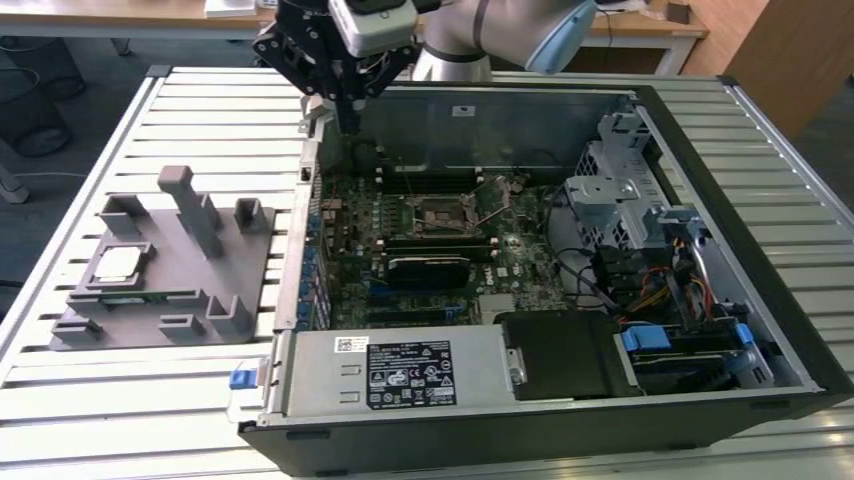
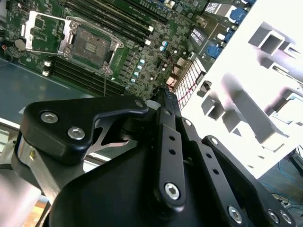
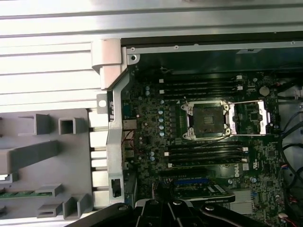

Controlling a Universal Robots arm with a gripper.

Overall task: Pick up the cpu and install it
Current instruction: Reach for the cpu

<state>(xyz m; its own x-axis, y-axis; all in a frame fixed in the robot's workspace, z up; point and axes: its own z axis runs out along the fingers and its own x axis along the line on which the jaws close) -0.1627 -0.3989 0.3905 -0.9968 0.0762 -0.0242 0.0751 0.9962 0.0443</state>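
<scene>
Cpu [image 1: 118, 265]: lies flat, silvery top up, in a square recess of the grey tray [image 1: 167, 275]. It is outside the computer case [image 1: 534, 435], beyond the case wall on the exterior view's left. Nothing touches it.
Grey tray: rests on the slatted bench [image 1: 200, 110] just beside the case. It holds the cpu and a thin green memory strip [image 3: 19, 193], which lies in a slot on the tray's side away from the case. Upright grey posts and open-topped pockets rise from its base.
Computer case: lies on its side on the bench with the cover off, so the inside is open to view.
Case contents: a green motherboard [image 1: 400, 250] covers the floor of the case. A labelled silver power supply [image 1: 400, 370] sits against the case's near wall. A metal drive cage [image 1: 607, 195] and a bundle of cables [image 1: 654, 290] fill the side of the case on the exterior view's right.
Socket [image 1: 445, 212]: sits near the middle of the case on the motherboard, between rows of dark memory slots. In both wrist views its metal frame is swung back and the dark contact field is uncovered.
Claw [image 1: 350, 125]: hangs over the case's far corner on the exterior view's left, above the edge of the motherboard and well apart from the cpu. In the second wrist view its fingers [image 2: 164, 101] are clenched together with nothing between them.
</scene>
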